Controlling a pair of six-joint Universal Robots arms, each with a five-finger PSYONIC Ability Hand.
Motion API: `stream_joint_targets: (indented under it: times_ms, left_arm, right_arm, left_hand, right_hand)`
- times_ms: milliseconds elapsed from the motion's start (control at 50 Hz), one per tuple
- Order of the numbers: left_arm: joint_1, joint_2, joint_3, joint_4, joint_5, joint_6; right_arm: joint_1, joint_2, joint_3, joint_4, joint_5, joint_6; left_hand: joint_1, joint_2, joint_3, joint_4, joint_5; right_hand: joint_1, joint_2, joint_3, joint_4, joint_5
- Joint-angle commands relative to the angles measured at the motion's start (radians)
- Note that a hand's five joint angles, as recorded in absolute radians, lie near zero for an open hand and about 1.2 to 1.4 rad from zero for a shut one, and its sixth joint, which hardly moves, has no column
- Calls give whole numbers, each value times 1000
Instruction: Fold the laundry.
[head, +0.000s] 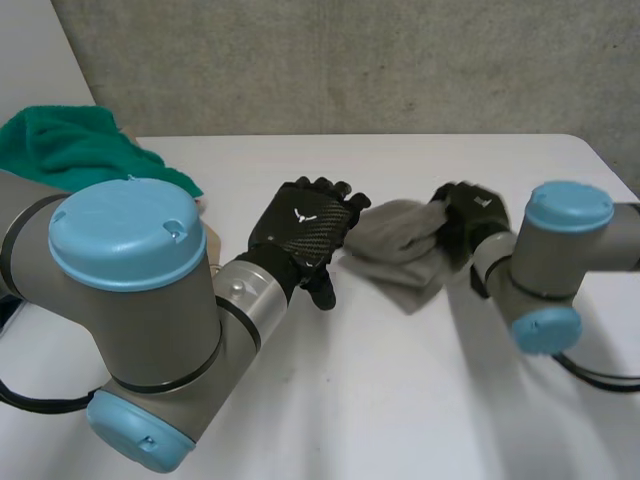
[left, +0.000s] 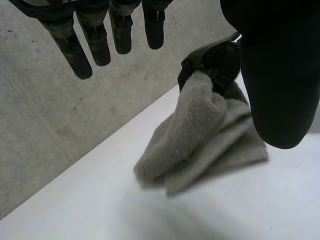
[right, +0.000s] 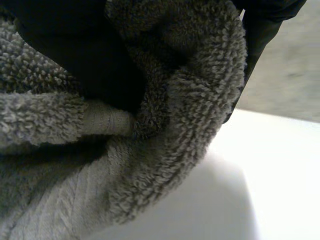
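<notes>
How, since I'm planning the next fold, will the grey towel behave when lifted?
Probably floppy: the grey towel bunches and droops where the right hand pinches it. Its looped pile should resist slipping. Hanging in loose folds, it likely won't roll.

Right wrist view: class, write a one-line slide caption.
Right hand grips a fold of grey towel at the white table.

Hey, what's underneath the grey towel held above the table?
The grey towel is held above the white table; the right hand pinches its raised edge, curled into the fold. Anything beneath its layers is hidden.
</notes>
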Motion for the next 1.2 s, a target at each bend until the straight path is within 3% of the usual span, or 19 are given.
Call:
stream_joint_targets:
  times_ms: [20,200,460,480,500,520,580,720,780,940,1100,1140,1180,1200]
  left_arm:
    - [3,0,19,2,0,1]
    - [1,-25,54,2,0,6]
    - [1,-66,68,0,0,7]
    - [1,-68,68,0,0,7]
    - [1,-69,69,0,0,6]
    - [1,-71,69,0,0,7]
    - [1,-71,69,0,0,6]
    - [-2,-68,60,-3,0,3]
    - [0,-61,54,-4,-2,2]
    - [1,-45,52,-5,-6,1]
    - [128,89,61,21,-9,13]
    - [171,116,65,47,-8,18]
    - [249,145,74,96,-5,24]
    - [280,150,81,107,0,29]
  right_arm:
    - [-112,195,-320,79,61,-5]
    - [-302,451,-829,241,117,-49]
    - [-439,508,-954,255,17,-143]
    - [-440,508,-956,255,12,-145]
    - [-442,508,-957,255,8,-151]
    - [-444,508,-959,257,9,-172]
    - [-444,511,-959,257,29,-234]
    - [-480,517,-953,231,230,-422]
    - [-479,496,-924,191,243,-453]
    - [-448,214,-584,81,164,-433]
    - [-310,-219,12,-309,120,-436]
    - [-280,-289,110,-366,71,-436]
    - [-243,-382,243,-423,-53,-433]
    - [-227,-441,321,-426,-155,-442]
  left_hand:
    - [11,1,-5,4,-1]
    - [14,4,-2,7,2]
    - [14,4,-2,7,2]
    - [14,4,-2,7,2]
    - [14,4,-2,7,2]
    - [14,4,-2,7,2]
    - [14,4,-2,7,2]
    - [14,4,-2,7,2]
    - [14,4,-2,7,2]
    - [5,-5,-11,-2,-7]
    - [2,-8,-13,-5,-10]
    - [8,-2,-8,1,-4]
    - [11,1,-5,4,-1]
    - [14,4,-2,7,2]
  right_hand:
    - [598,501,489,196,226]
    - [598,501,489,196,226]
    - [598,501,489,196,226]
    - [550,453,441,147,178]
    - [93,-4,-16,-309,-279]
    - [-624,-720,-733,-1026,-996]
    - [-624,-720,-733,-1026,-996]
    - [-624,-720,-733,-1026,-996]
    - [-624,-720,-733,-1026,-996]
    - [-624,-720,-733,-1026,-996]
    - [-624,-720,-733,-1026,-996]
    - [-624,-720,-733,-1026,-996]
    - [-624,-720,-733,-1026,-996]
    - [-624,-720,-733,-1026,-996]
